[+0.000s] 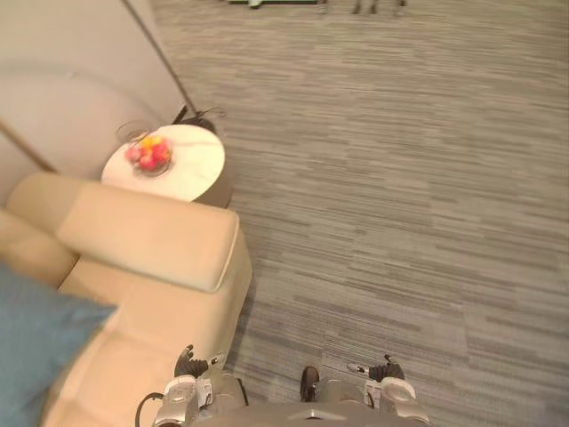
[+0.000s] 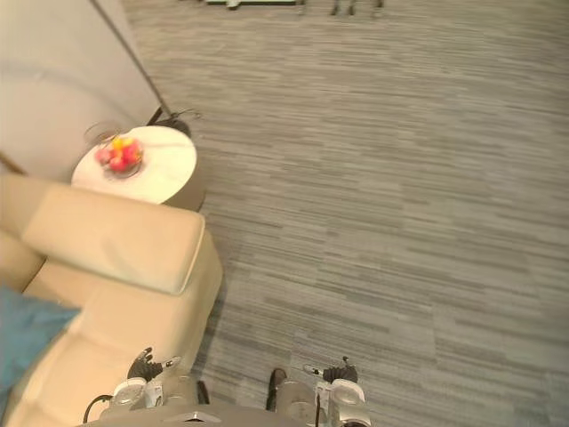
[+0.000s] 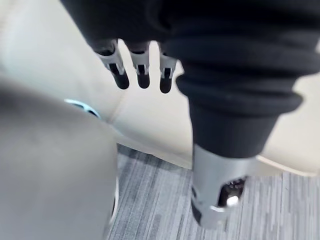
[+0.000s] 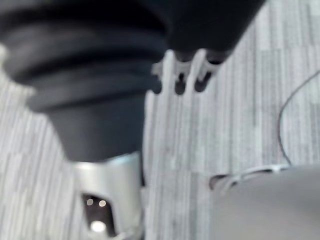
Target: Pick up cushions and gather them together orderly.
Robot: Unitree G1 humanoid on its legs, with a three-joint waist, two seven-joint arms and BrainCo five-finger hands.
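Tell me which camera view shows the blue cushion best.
The left eye view: the blue cushion lies large on the beige sofa, cut by the picture's edge. The right eye view catches a smaller corner of it. The wrist views face sofa and carpet.

- The left hand (image 1: 188, 364) hangs low at the robot's left side, near the bottom edge of the head views.
- In its wrist view the fingers (image 3: 143, 75) run straight in a close row, relaxed and uncurled, gripping nothing.
- Its thumb (image 3: 214, 197) stands well apart from that row.
- The right hand (image 1: 388, 368) hangs at the right side, about level with the left.
- Its fingers (image 4: 180, 86) are likewise straight and side by side, with the thumb (image 4: 110, 190) set apart.
- A dark ribbed cover (image 3: 235, 75) wraps the base of each thumb.
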